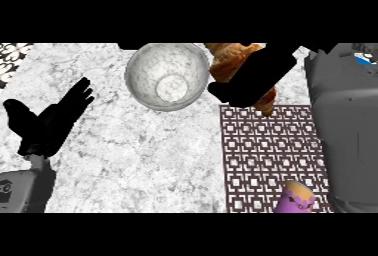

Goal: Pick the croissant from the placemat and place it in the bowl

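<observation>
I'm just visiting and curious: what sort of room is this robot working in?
Most likely a kitchen. The surface is a marbled stone counter, and on it are a bowl and a patterned placemat, with a croissant held in the right hand.

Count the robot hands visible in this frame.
2. The left robot hand rests open over the counter at the view's left. The right robot hand is curled round the croissant, right of the bowl.
</observation>
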